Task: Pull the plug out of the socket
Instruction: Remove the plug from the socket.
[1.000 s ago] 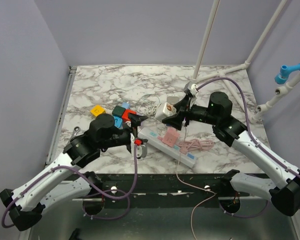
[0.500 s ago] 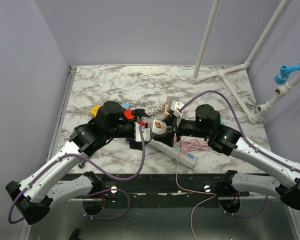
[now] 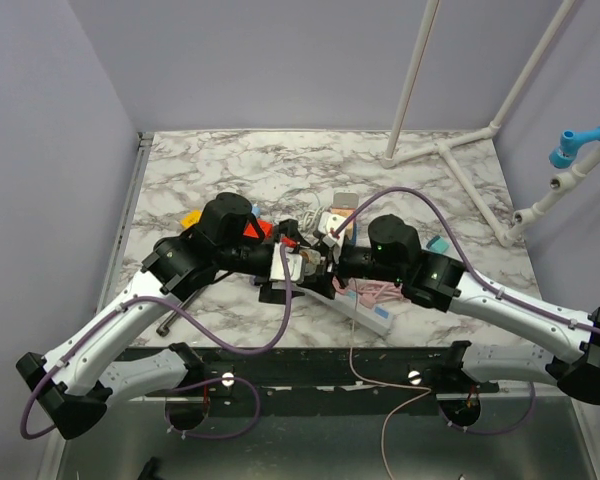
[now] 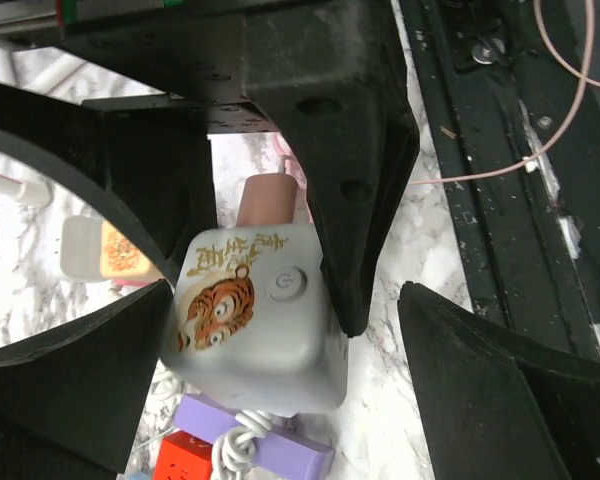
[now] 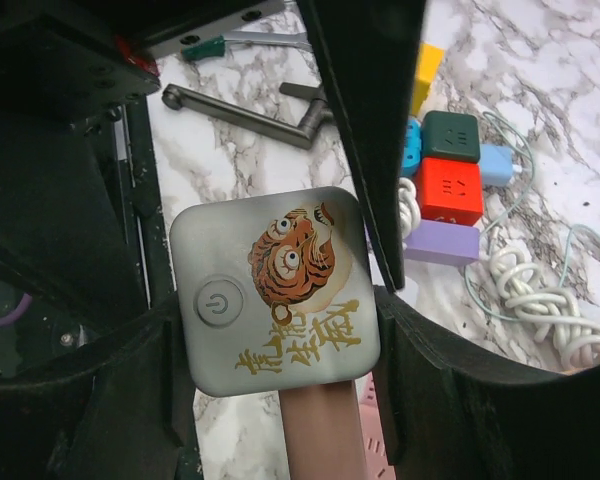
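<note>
The socket is a grey cube with a tiger print (image 5: 275,290) (image 4: 255,315) (image 3: 305,258). A pinkish-brown plug (image 5: 320,430) (image 4: 270,200) sticks out of one of its sides. My right gripper (image 5: 275,300) (image 3: 325,262) is shut on the cube, with one finger against each of two opposite sides, and holds it above the table. My left gripper (image 4: 285,290) (image 3: 290,262) is wide open around the same cube from the other side. Its right finger (image 4: 500,400) stands well apart from the cube. The plug's pink cable (image 3: 380,292) hangs down and runs over the table's front edge.
A white power strip (image 3: 365,308) lies under the grippers. Red, dark green, blue and yellow cubes (image 5: 450,185), a purple block (image 5: 440,243) and a coiled white cable (image 5: 540,300) sit beyond. A metal lever handle (image 5: 242,110) lies near the front edge. A white pipe frame (image 3: 450,150) stands at the back right.
The right gripper has carried the cube with its plug down and leftward to the table's middle. The left gripper has turned, and its open fingers now flank the cube.
</note>
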`<action>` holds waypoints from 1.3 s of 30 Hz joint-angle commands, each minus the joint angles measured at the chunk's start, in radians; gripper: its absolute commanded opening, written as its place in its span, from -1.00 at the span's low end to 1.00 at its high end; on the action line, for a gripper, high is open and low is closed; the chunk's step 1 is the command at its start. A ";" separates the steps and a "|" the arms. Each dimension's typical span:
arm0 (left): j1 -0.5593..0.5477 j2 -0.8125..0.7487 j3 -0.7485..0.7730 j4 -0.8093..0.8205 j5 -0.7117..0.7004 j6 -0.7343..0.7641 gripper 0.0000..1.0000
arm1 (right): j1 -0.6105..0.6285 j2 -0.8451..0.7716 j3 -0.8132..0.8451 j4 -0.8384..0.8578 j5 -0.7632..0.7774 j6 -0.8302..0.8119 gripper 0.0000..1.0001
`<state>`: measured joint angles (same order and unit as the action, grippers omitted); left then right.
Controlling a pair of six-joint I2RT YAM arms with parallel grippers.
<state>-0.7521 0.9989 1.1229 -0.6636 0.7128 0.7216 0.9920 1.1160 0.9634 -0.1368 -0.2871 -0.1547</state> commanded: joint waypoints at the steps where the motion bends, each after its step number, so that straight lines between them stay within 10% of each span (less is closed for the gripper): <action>1: 0.002 0.030 0.032 -0.106 0.082 0.069 0.94 | 0.048 0.000 0.041 0.069 0.066 -0.027 -0.99; 9: 0.002 0.018 0.012 -0.132 0.030 0.139 0.16 | 0.064 -0.045 -0.002 0.051 0.108 -0.029 -0.99; 16: 0.001 0.009 -0.003 -0.121 -0.016 0.140 0.64 | 0.065 -0.076 -0.010 0.039 0.106 -0.022 -0.99; 24: 0.002 0.030 0.022 -0.125 -0.019 0.164 -0.39 | 0.076 -0.076 0.012 -0.015 0.092 -0.051 -0.70; 28: 0.002 0.050 0.044 -0.142 -0.024 0.170 -1.00 | 0.085 -0.067 0.017 -0.026 0.098 -0.051 -0.10; 39: 0.013 0.031 0.054 -0.139 -0.024 0.163 -1.00 | 0.087 -0.169 -0.064 -0.078 0.229 -0.087 1.00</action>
<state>-0.7502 1.0565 1.1561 -0.8032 0.6884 0.8680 1.0725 1.0023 0.9272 -0.1818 -0.1318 -0.2256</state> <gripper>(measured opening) 0.654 0.987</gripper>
